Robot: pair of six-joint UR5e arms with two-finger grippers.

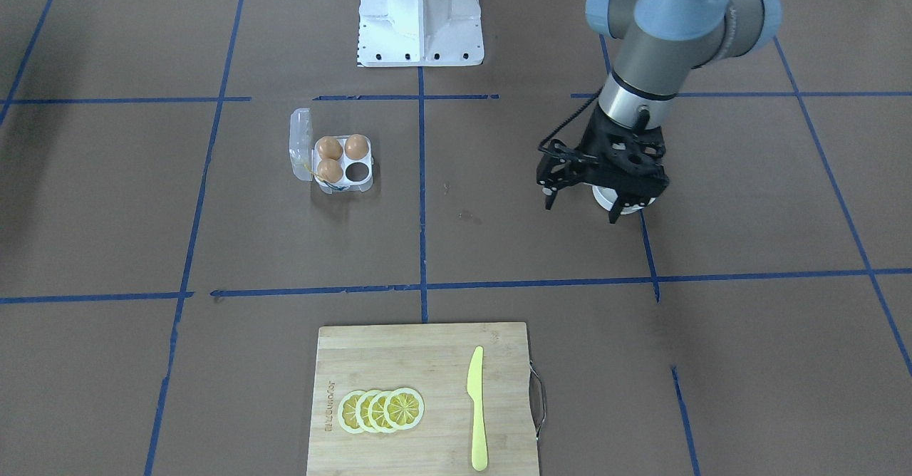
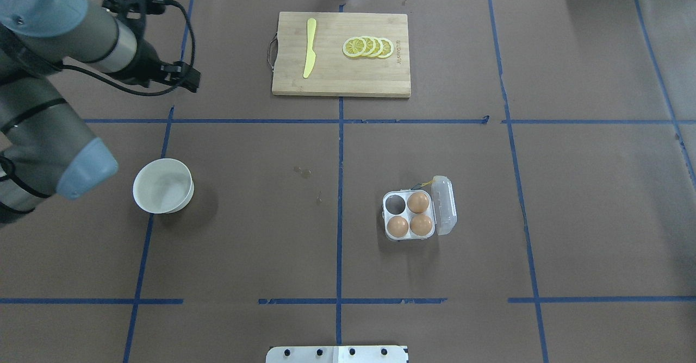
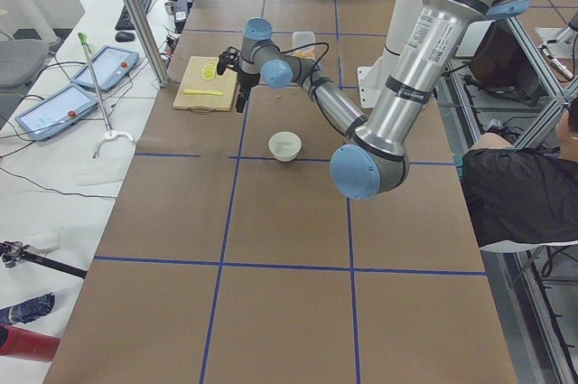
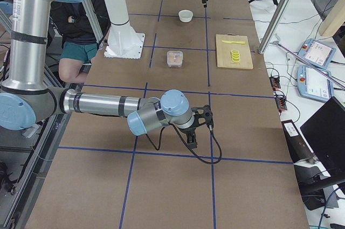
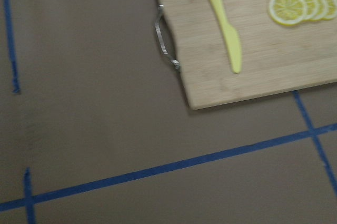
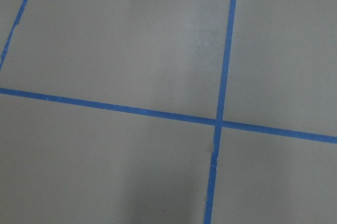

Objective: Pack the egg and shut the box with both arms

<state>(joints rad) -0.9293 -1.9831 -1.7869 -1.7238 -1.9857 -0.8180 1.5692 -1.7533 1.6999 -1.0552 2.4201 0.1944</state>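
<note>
The white egg box (image 2: 408, 237) stands open right of the table's centre, its clear lid (image 2: 444, 205) folded out to the side. Three brown eggs (image 2: 418, 201) sit in its cups and the fourth cup (image 2: 396, 204) is empty. I cannot tell which one is the task's egg. The box also shows in the front view (image 1: 349, 187). My left gripper (image 1: 581, 209) is open and empty, far from the box, hovering past the white bowl (image 2: 163, 185). My right gripper (image 4: 193, 137) shows only in the right side view, high over bare table. It is open and empty.
A bamboo cutting board (image 2: 341, 77) at the far edge carries lemon slices (image 2: 368, 47) and a yellow knife (image 2: 310, 53). The bowl looks empty. The white pedestal (image 1: 420, 16) stands at the robot's side. Blue tape lines cross the brown paper. A person sits beside the table (image 3: 515, 194).
</note>
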